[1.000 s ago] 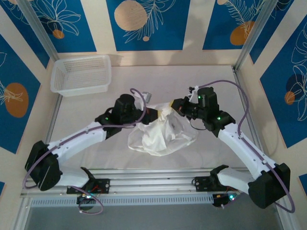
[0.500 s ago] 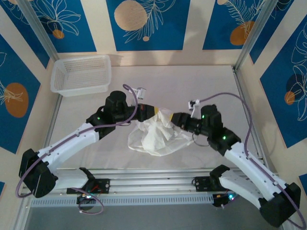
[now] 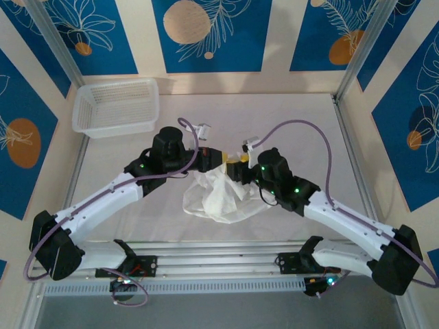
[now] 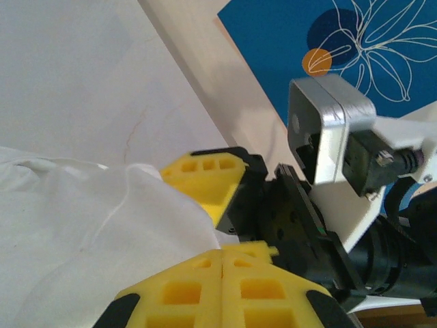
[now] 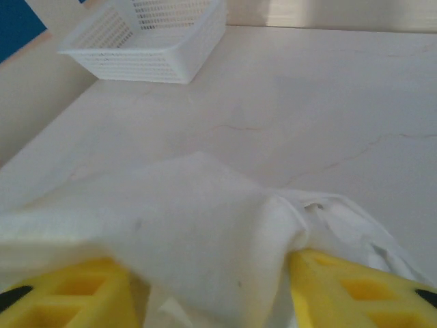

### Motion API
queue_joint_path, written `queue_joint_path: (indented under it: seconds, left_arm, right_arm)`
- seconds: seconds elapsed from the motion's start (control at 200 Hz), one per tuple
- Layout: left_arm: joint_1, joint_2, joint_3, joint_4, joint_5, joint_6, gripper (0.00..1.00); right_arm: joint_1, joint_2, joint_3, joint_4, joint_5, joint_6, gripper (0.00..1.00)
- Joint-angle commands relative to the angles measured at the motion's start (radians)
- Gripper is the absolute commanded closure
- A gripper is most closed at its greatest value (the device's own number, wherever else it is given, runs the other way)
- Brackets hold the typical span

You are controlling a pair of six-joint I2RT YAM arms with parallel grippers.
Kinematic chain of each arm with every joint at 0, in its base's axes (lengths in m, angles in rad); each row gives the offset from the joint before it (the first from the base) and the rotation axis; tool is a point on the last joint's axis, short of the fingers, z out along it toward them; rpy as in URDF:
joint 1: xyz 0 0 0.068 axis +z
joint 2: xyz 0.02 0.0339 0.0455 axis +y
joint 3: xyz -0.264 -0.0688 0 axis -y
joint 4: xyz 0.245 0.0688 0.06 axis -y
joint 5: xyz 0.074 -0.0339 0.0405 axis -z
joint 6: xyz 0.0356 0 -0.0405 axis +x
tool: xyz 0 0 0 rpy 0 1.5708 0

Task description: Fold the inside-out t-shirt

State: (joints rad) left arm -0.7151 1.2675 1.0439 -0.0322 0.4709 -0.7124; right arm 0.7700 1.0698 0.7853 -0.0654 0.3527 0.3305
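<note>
**While the left gripper pinches the shirt, the right one stands apart around it**

Where the two arms meet over the middle of the table point(image 3: 295, 116), the inside-out t-shirt point(image 3: 221, 195) lies bunched in a loose white heap. Its upper part is drawn up toward the two grippers, and the rest spreads on the tabletop below them, toward the near edge.

The left gripper point(image 4: 222, 261) has its yellow fingers pressed flat against each other, with no gap showing along the seam between them. The white cloth runs right up to their tips, so it appears to be pinched there. From that wrist view the fabric falls away to the left in soft folds.

The right gripper point(image 5: 205, 273) comes in from the opposite side, close beside the left one. Its two yellow fingers point(image 5: 355, 290) stand well apart, about half spread. A raised fold of the shirt sits in the gap between them and drapes over the inner edge of each finger. The fingers flank the cloth without clamping it. A thicker seam or hem of the shirt lies crumpled just beyond the right-hand finger.

A white plastic mesh basket point(image 3: 116, 106) stands at the far left corner of the table, well apart from the shirt and from both grippers.
</note>
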Motion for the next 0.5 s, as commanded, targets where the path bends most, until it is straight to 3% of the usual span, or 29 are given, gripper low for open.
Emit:
queue_joint_path:
  seconds: [0.0,0.055,0.1,0.235,0.31,0.495]
  left_arm:
    - [0.01,-0.018,0.039,-0.046,-0.004,0.02,1.0]
    - [0.019,-0.019,0.053,-0.092,-0.026,0.05,1.0]
    - [0.035,-0.015,0.063,-0.13,-0.046,0.079,1.0]
    - [0.146,0.074,0.065,-0.163,-0.069,0.162,1.0]
    - [0.179,0.141,0.061,-0.101,-0.037,0.207,1.0]
    - [0.181,0.216,0.078,-0.015,0.058,0.183,1.0]
  right_arm:
    - [-0.018,0.02,0.046,0.004,0.016,-0.092,0.67]
    - [-0.03,0.011,0.055,-0.02,-0.06,-0.079,0.91]
    - [-0.043,-0.007,0.061,-0.044,-0.154,-0.062,1.0]
    - [-0.107,-0.092,0.056,-0.059,-0.54,0.067,1.0]
    - [-0.131,-0.14,0.035,-0.011,-0.68,0.151,1.0]
    - [-0.184,-0.199,0.002,0.082,-0.707,0.293,1.0]
